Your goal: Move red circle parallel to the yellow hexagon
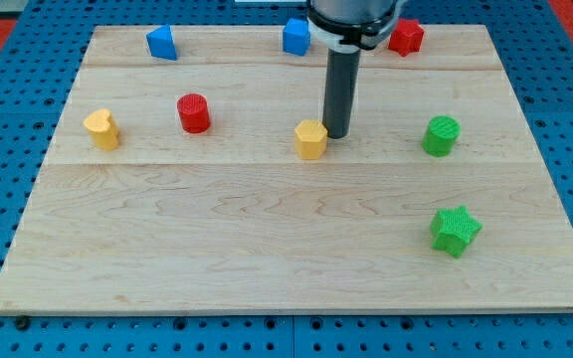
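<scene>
The red circle [194,112] stands on the wooden board [267,239] left of centre. The yellow hexagon [311,138] sits near the middle, to the right of the red circle and slightly lower in the view. My tip [336,135] is right beside the yellow hexagon's right edge, touching or nearly touching it. The tip is well to the right of the red circle, with the hexagon between them.
A yellow heart-like block [101,128] sits at the left. A blue triangle-like block [162,43] and a blue block [296,36] are at the top. A red block [405,37] is at the top right. A green circle [442,135] and a green star [455,231] are at the right.
</scene>
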`<action>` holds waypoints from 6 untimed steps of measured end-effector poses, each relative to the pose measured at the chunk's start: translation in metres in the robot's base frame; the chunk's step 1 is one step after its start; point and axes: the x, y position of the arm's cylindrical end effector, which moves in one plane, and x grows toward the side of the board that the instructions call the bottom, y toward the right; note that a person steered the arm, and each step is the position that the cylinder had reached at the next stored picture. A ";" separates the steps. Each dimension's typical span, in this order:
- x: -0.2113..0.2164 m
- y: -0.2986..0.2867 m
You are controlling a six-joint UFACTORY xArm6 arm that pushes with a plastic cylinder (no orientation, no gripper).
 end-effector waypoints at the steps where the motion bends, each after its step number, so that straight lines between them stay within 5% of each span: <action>1: -0.003 -0.034; 6: 0.016 -0.067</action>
